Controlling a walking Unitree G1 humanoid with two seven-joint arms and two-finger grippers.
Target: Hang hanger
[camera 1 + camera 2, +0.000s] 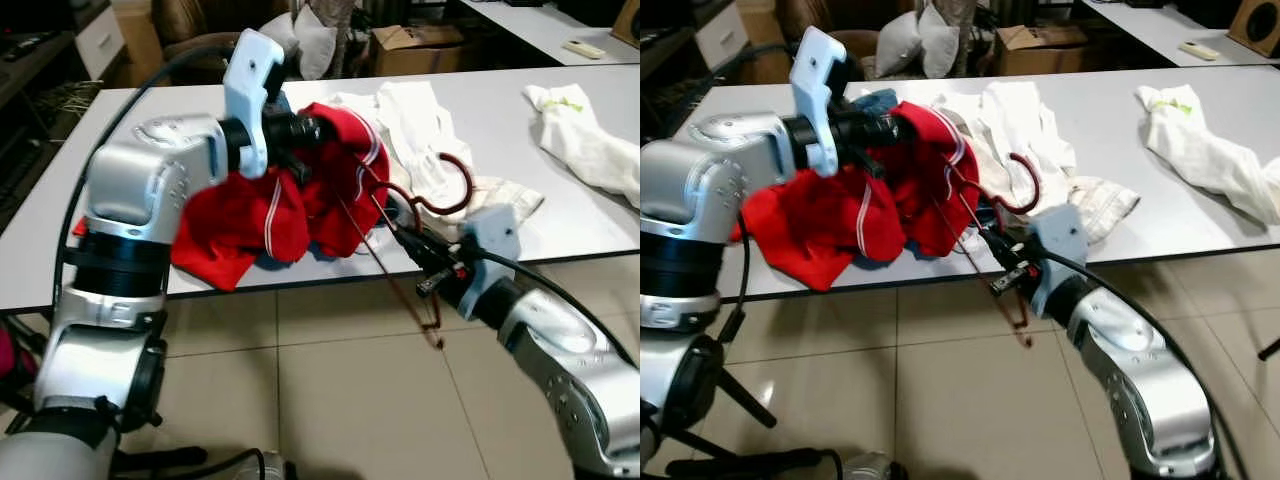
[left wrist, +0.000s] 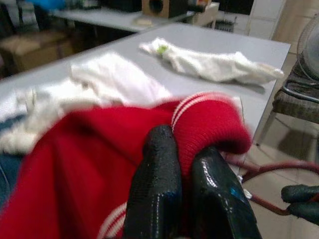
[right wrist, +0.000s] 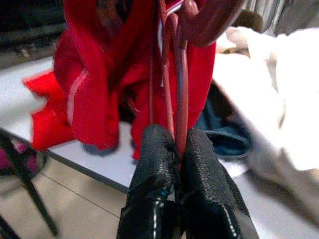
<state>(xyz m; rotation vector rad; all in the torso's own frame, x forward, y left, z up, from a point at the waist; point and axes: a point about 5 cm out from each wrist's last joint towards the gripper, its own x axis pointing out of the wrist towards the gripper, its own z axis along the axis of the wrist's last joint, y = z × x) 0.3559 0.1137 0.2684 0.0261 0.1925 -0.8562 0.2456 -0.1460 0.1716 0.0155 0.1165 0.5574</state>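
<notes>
- The right hand (image 1: 408, 238) is closed tight on the thin wires of the dark red hanger (image 1: 440, 190), just off the near edge of the desk (image 1: 500, 110); the wrist view shows the wires pinched between its fingers (image 3: 154, 164).
- From that grip the hanger's hook curls up toward 1 o'clock over the desk edge, while its lower wires slant down toward 6 o'clock above the floor (image 1: 330, 390).
- The left hand (image 1: 310, 130) is clamped on a striped cuff or hem of the red sweater (image 1: 240, 220), holding that part raised above the desk; its fingers (image 2: 159, 189) are shut on the cloth.
- The sweater hangs at 9 to 10 o'clock from the right hand, touching the hanger's wires, and its lower part reaches just to the near edge of the desk.
- Some blue cloth (image 3: 224, 134) lies under the sweater, just beside the hanger.
- A heap of white clothes (image 1: 420, 130) sits at 12 o'clock from the right hand, right behind the hook.
- Another white garment (image 1: 590, 140) lies well apart at 2 o'clock, on the far right of the desk.
- The desk is pale grey and smooth; the floor has glossy beige tiles.
- Behind the desk stand a cardboard box (image 1: 415, 45), cushions (image 1: 305, 40) and a second desk (image 1: 545, 25).
</notes>
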